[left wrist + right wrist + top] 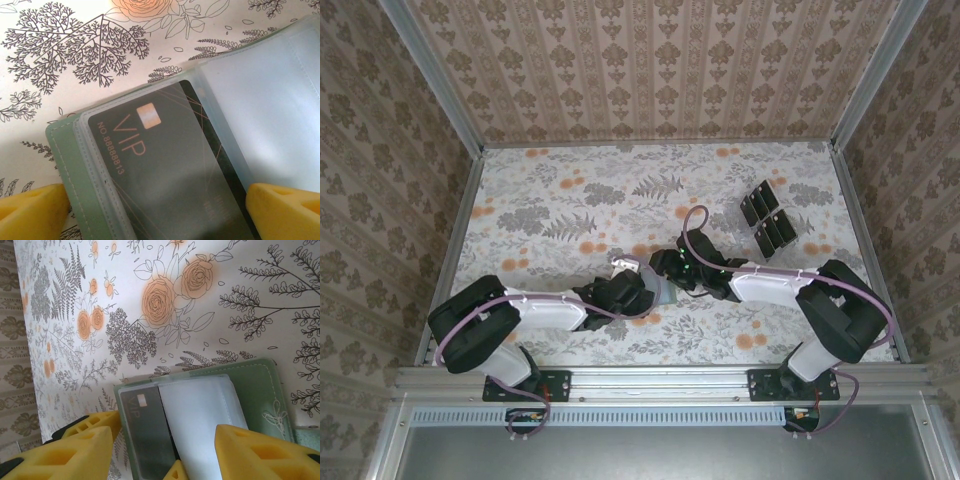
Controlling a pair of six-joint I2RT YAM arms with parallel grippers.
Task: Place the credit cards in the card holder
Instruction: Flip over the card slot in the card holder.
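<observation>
Black card (165,170): "VIP", "NO.88888813"

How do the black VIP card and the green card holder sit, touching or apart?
Touching. The left wrist view shows the VIP card tucked inside a clear pocket of the card holder, plastic lying over its face.

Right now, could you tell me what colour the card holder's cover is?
Grey-green card holder, right wrist view.
</observation>
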